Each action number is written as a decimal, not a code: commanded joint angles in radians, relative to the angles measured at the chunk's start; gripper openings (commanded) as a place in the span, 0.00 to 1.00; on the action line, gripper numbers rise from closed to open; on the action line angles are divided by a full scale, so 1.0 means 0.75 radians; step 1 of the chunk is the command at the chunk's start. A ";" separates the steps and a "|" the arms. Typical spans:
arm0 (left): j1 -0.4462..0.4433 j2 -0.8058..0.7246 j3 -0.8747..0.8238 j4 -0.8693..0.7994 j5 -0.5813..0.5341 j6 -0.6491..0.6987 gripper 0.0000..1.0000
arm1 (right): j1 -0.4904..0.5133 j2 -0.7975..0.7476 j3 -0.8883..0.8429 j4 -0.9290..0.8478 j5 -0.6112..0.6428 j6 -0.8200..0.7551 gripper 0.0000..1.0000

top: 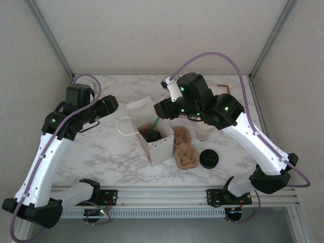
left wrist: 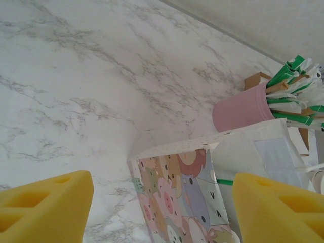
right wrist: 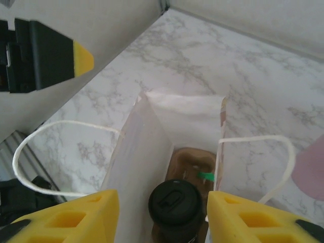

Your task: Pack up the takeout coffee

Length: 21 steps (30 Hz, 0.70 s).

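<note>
Your right gripper (right wrist: 162,202), released, hovers high above the takeout coffee (right wrist: 176,205), its fingers well clear of it; left gripper (left wrist: 162,202) gapes empty.

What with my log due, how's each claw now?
Left claw: open, empty.
Right claw: open, high above the black-lidded paper cup in the white paper bag.

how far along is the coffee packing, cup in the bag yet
Done: the takeout coffee stands lidded inside the paper bag, in a brown carrier. In hand: nothing; the right claw hangs over it, jaws apart, touching nothing. Left: probably only moving that claw away. The left claw is open beside the bag.
</note>
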 commanded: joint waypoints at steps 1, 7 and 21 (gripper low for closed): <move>-0.011 -0.011 -0.011 0.002 -0.033 -0.008 0.73 | 0.011 -0.049 0.070 0.065 0.243 -0.041 0.49; -0.012 -0.003 -0.014 0.009 -0.039 -0.001 0.74 | -0.268 -0.089 0.052 0.052 0.461 0.068 0.50; -0.011 0.003 -0.013 -0.005 -0.066 -0.009 0.76 | -1.212 0.065 -0.530 0.220 -0.133 0.564 0.64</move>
